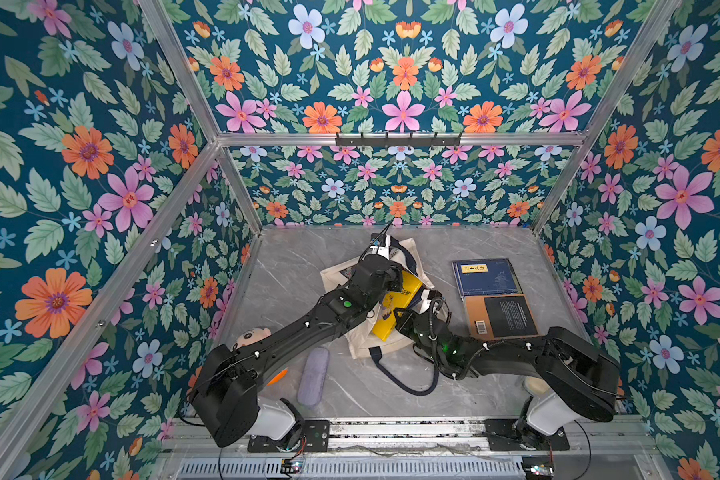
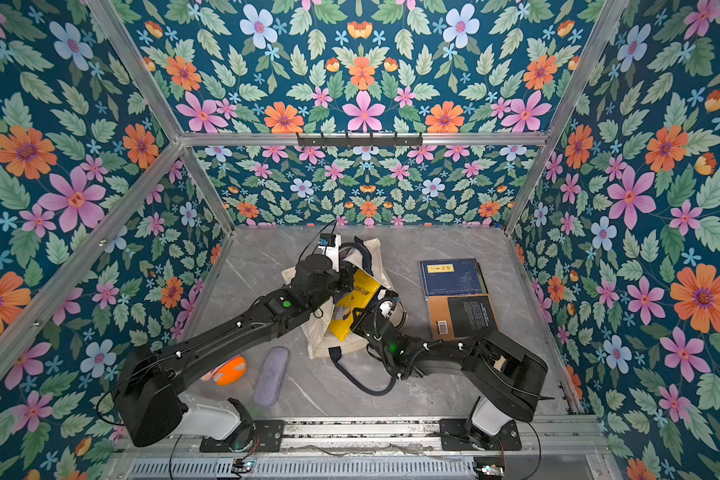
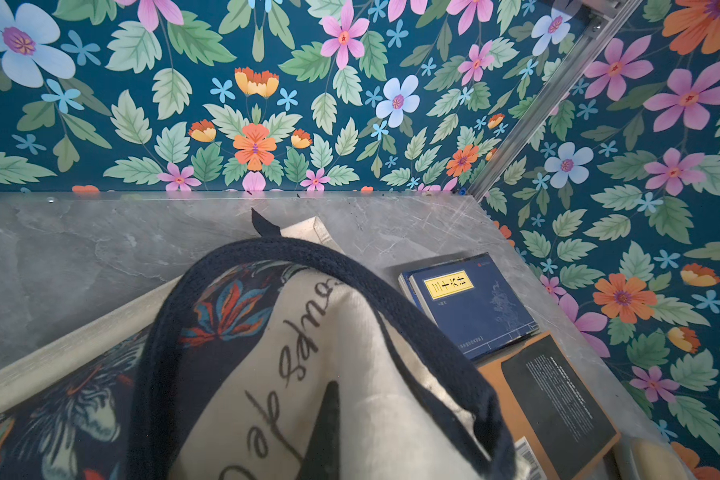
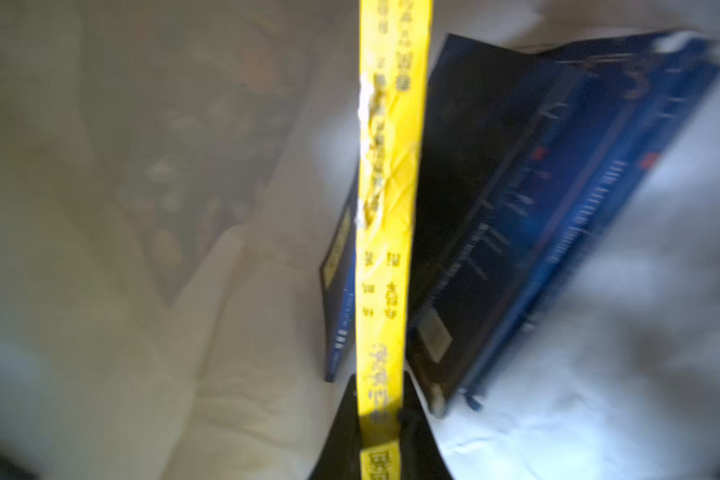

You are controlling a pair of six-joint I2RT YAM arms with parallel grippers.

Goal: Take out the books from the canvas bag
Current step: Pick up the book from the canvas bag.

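The left arm (image 1: 225, 399), nearest the lens, reaches from the front rail across the desk (image 1: 292, 266), passing a toy (image 1: 250, 334) and a pouch (image 1: 313, 376). Both are unused and lie clear of the work. The left gripper (image 1: 391, 253) is pressed together on the far rim of the bag (image 1: 360, 340). Its wrist view shows canvas and a navy handle (image 3: 292, 251) draped over one finger (image 3: 327, 436). Judged purpose: to keep the mouth raised and open, and to anchor the bag so that it does not drag when a book is pulled. The bag lies mid-desk. The yellow book (image 1: 395, 305) stands tilted, about half out of the mouth. The right gripper (image 4: 381, 415) pinches it across the spine, a narrow hold that suits a straight pull along the book's length. Navy books (image 4: 558, 187) lie inside the bag beside it, not yet taken out. Right of the bag, a navy book (image 1: 487, 276) and an orange book (image 1: 501, 316) lie flat and touching, set well clear of the mouth to leave room for more.
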